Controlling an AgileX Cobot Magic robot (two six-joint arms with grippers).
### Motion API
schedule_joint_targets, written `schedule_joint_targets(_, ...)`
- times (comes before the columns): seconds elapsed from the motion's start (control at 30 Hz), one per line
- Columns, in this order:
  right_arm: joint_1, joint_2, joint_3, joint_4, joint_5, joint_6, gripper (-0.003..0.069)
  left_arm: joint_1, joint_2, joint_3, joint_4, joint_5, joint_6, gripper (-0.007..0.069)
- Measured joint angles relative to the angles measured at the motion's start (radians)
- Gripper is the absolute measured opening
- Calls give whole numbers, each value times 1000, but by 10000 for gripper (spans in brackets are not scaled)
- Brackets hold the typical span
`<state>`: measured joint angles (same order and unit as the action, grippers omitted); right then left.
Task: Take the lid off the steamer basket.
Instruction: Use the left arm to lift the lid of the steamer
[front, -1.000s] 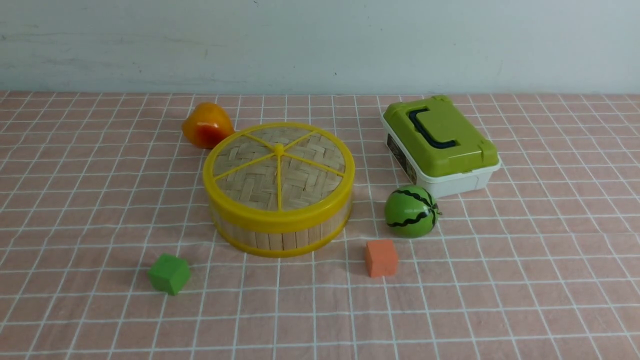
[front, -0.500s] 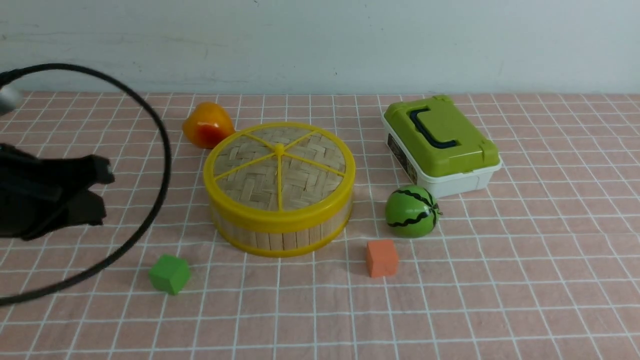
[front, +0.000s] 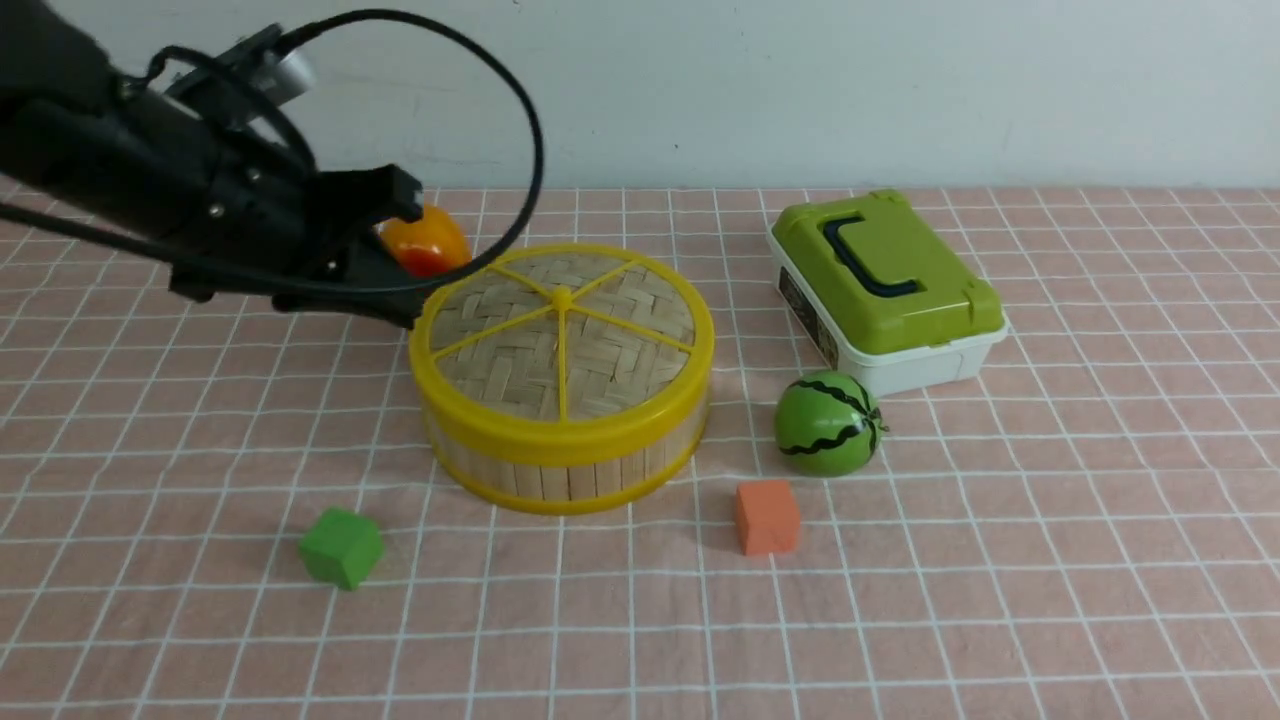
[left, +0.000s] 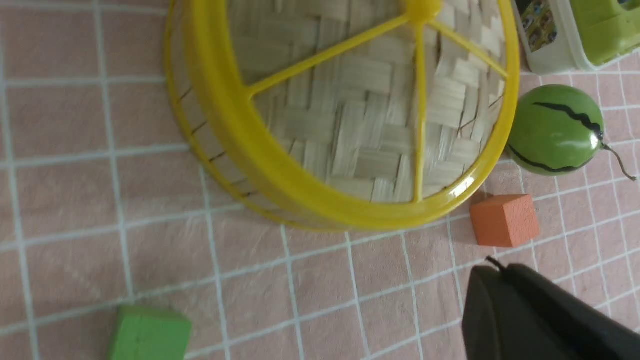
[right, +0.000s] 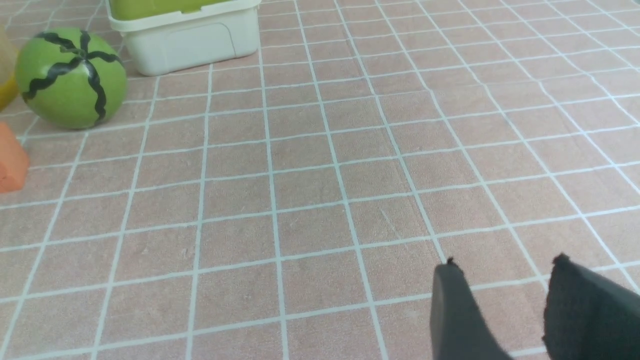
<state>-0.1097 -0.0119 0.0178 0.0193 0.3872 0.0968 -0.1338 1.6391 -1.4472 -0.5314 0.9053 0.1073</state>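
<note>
**Lid Not Yet Lifted**

The yellow-rimmed woven-bamboo lid (front: 561, 335) is seated on the round bamboo-slat steamer basket (front: 565, 478). Beside the basket the left pincer (left: 490, 270) is held closed and empty, likely for approach; the right pincer (right: 505, 261) is parted, empty, well apart.

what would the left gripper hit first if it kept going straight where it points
Probably the left edge of the round woven-bamboo lid with thick yellow rim, on the pale bamboo-slat steamer basket. The left gripper points at it from close by; its height is unclear, so it might skim above.
</note>
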Motion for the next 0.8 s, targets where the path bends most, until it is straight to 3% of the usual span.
schedule_joint_targets(0.03,0,0,0,0,0,0,242,-54,56,-92,71,23,-31,-13)
schedule_joint_targets(0.23,0,0,0,0,0,0,242,-157,197,-316,310,95,-163,-12)
schedule_joint_targets(0.4,0,0,0,0,0,0,242,-246,336,-513,531,122,-203,72)
schedule_joint_targets(0.6,0,0,0,0,0,0,242,-297,457,-657,570,123,-206,281)
schedule_joint_targets(0.8,0,0,0,0,0,0,242,-299,518,-667,596,132,-248,371)
